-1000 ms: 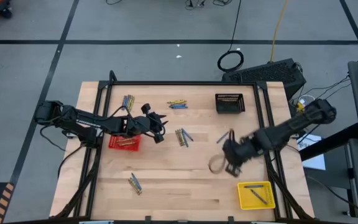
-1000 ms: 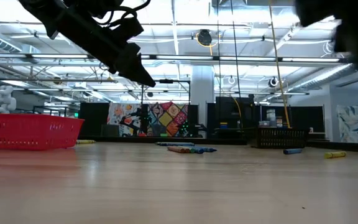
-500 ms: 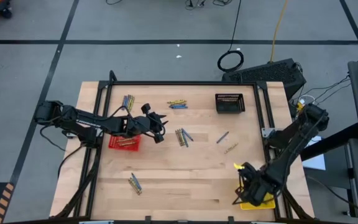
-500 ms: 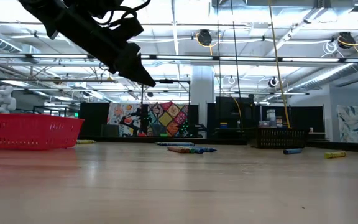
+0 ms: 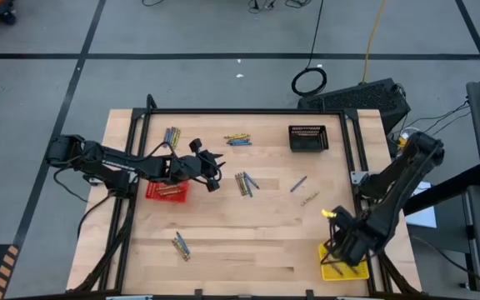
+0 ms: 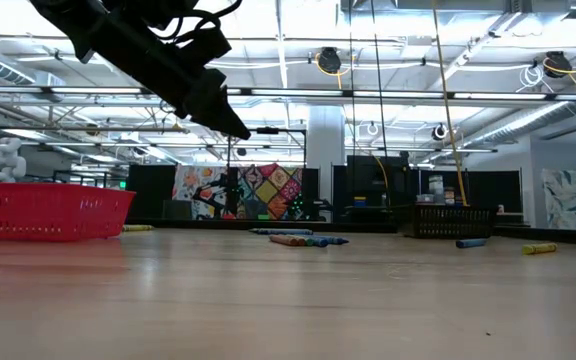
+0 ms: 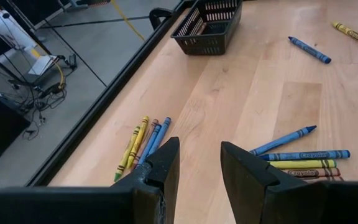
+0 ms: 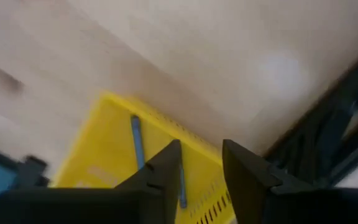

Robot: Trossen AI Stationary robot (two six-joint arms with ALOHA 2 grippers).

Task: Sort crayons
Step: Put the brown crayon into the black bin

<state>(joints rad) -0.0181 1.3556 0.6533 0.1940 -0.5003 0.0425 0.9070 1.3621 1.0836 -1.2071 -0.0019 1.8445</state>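
Hovering over the yellow basket [image 5: 342, 260] to drop sorted crayons [image 5: 244, 182], the right pincer [image 8: 199, 163] stands parted and empty, blue sticks lying below; the left pincer [image 7: 199, 163], half-open and empty, waits above the counter [image 5: 248, 233].

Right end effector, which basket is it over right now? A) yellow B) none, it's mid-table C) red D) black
A: in the high view the right end effector sits over the yellow basket at the table's near right corner, and the right wrist view looks down past its fingers into that basket, where crayons lie.
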